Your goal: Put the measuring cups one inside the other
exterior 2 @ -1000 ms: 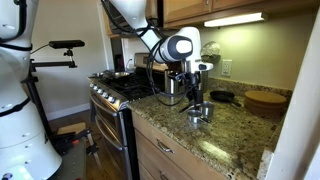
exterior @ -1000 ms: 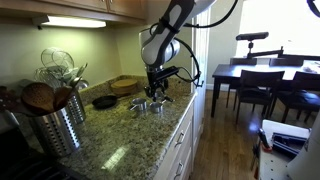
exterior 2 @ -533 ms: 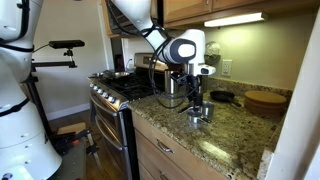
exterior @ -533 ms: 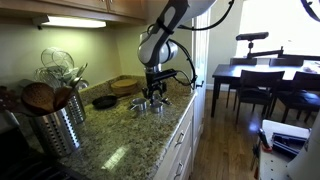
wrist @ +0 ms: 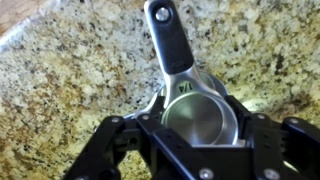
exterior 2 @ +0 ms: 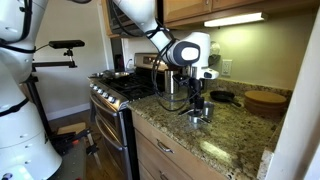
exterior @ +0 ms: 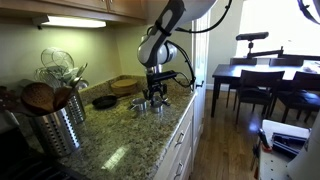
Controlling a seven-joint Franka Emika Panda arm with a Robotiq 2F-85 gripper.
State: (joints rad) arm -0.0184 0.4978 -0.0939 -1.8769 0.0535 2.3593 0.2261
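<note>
Speckled granite countertop underneath, Robotiq gripper lowered close to it near the front edge. Jaws closed either side of the measuring cups, gripping them. Cups over the stone, apparently one inside another, handle pointing away.

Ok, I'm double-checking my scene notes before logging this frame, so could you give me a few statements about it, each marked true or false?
1. In the wrist view, a measuring cup sits between the fingers of the pincer. True.
2. The black skillet hangs from the pincer. False: it rests on the countertop, apart from the pincer.
3. The cup's handle points away from the pincer, over the granite. True.
4. The utensil canister is empty. False: it holds a whisk and wooden spoons.
</note>
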